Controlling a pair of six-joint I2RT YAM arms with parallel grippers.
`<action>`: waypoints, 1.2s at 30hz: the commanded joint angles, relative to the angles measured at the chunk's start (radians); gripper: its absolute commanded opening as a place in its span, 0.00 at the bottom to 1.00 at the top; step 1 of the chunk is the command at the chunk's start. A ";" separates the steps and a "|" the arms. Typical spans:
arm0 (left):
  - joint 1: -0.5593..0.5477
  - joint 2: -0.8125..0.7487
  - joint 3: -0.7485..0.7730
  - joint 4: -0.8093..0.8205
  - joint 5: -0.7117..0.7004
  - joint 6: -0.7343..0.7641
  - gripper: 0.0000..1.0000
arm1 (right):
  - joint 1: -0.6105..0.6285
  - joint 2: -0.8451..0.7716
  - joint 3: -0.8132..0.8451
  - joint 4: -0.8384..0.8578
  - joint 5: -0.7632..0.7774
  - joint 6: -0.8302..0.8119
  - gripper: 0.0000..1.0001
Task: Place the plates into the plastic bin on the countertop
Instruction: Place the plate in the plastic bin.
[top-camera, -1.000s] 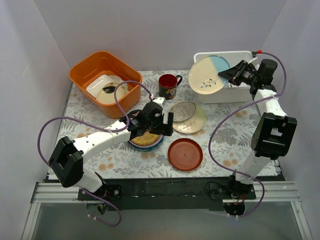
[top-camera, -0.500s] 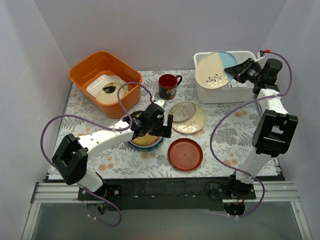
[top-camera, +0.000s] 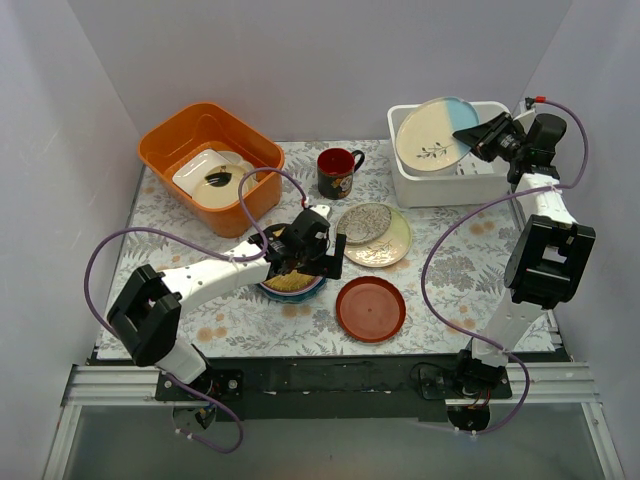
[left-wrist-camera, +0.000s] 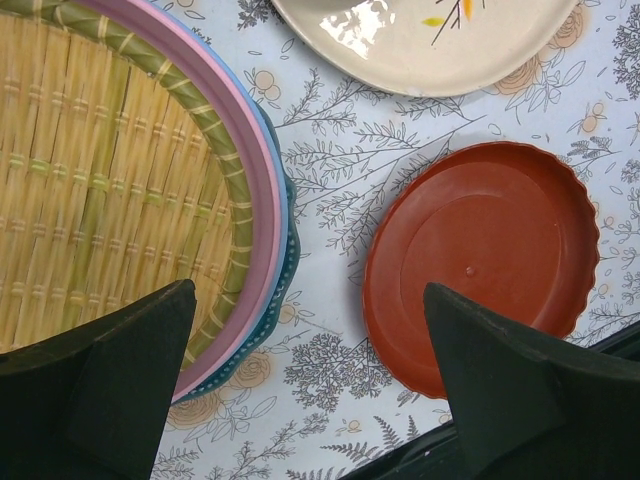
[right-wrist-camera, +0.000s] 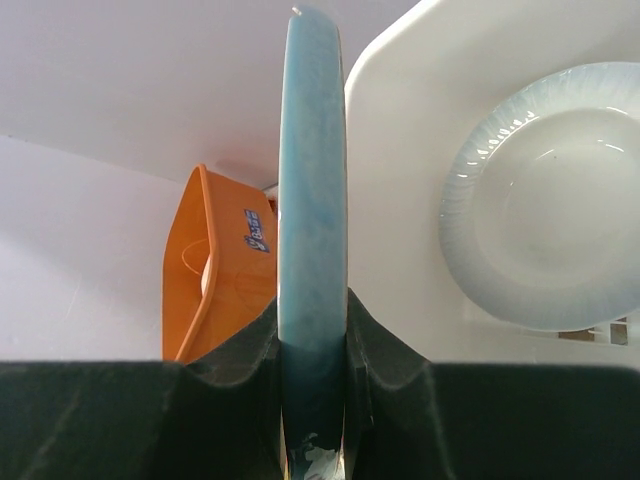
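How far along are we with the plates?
Done: one pale plate lies in the white bin. In hand: the right pincer grips a cream-and-blue plate over the bin. Remaining: the woven-topped stack under the open left pincer, the red-brown plate, the cream plate and the grey patterned plate on it.

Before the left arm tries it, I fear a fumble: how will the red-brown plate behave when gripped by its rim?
Probably stiff: the red-brown plate has a crisp fluted rim. It looks thin and matte, so likely light and not very slippery. Lying flat on the countertop, it may slide before anything gets under its edge.
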 joint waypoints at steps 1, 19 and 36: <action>0.003 0.002 -0.008 0.009 0.006 -0.002 0.98 | -0.004 -0.018 0.085 0.118 -0.001 0.008 0.01; 0.003 0.017 -0.024 0.022 0.029 -0.004 0.98 | -0.004 0.015 0.100 0.112 0.031 -0.021 0.01; 0.003 0.034 -0.034 0.025 0.035 -0.004 0.98 | -0.002 0.038 0.059 0.144 0.141 -0.067 0.01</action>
